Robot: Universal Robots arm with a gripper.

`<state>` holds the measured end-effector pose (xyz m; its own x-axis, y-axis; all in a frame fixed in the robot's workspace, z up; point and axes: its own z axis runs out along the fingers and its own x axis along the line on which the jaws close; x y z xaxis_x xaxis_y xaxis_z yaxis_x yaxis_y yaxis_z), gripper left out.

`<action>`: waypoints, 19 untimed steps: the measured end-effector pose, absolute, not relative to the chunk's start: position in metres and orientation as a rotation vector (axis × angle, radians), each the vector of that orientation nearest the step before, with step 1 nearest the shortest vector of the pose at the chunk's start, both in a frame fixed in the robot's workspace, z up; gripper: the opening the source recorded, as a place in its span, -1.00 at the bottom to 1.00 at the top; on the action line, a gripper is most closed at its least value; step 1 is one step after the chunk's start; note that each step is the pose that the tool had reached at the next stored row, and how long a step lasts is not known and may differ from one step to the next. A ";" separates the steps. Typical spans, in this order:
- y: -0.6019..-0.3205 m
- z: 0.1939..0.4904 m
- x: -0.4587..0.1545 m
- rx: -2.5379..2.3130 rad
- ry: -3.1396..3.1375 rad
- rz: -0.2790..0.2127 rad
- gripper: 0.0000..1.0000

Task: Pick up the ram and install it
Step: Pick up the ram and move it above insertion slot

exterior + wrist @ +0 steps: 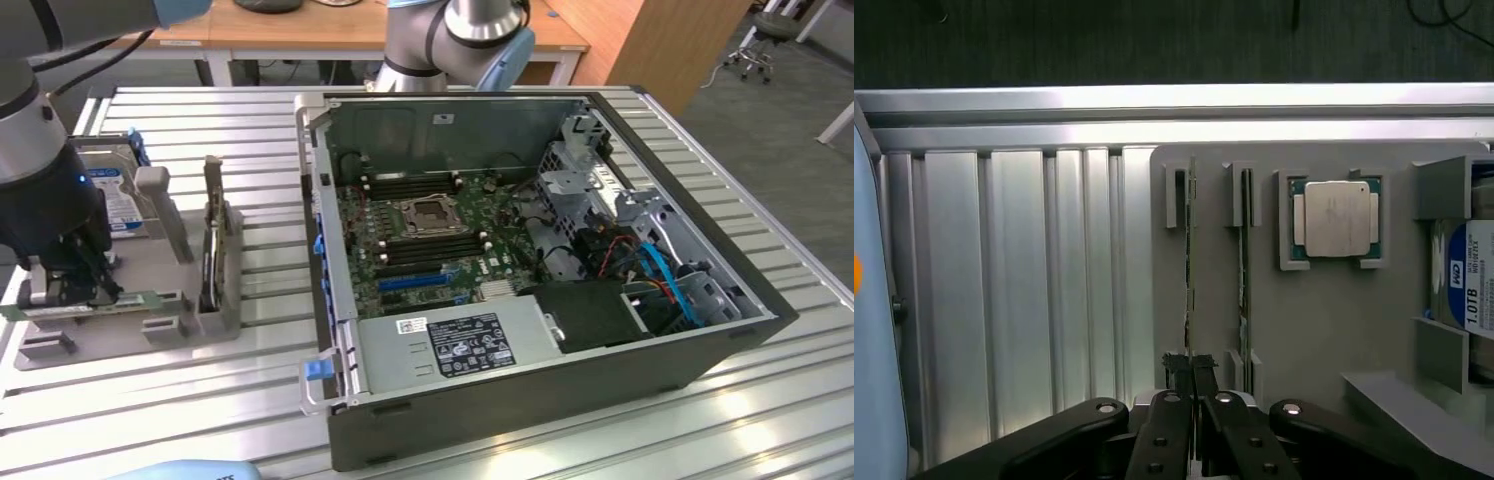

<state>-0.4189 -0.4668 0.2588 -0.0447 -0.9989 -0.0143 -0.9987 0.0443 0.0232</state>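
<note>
**Step in hand:** pick-up of the ram [1190, 270] from the grey fixture tray [1324, 330].

**Gripper:** the gripper [1191, 372] is closed down narrow on the stick's top edge, and the fingertips [1175, 364] pinch it from both faces.

**Ram position:** it hangs on edge in the gripper above the tray's outermost slot, along the tray edge that borders the bare slatted worktop [1014, 280]. It has cleared its end brackets. I judge it lifted clear of its slot.

**Exterior view:** the gripper [78, 292] is low over the tray's near edge. The ram [147, 300] shows on either side of the fingers, so the hold is not at an end.

**Doing it well:**
- Draw straight up with no twist — a board this thin would likely flex if tilted.
- The second stick [1244, 270] stands just beside it and parallel, so keep the fingers off it.
- The processor chip [1337, 218] lies beyond that stick, and the hard drive [1466, 285] is at the tray's far edge.
- The hold is on a narrow edge, so slip looks like the main risk — go slowly with the ram.

The open computer case [441, 125] stands well apart, toward the exterior view's right.
</note>
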 end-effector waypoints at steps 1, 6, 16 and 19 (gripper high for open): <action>-0.467 0.261 -0.419 2.167 -2.266 -0.042 -0.76; -0.467 0.271 -0.419 2.167 -2.266 -0.042 -0.76; -0.467 0.292 -0.419 2.167 -2.266 -0.042 -0.76; -0.467 0.300 -0.419 2.167 -2.266 -0.042 -0.76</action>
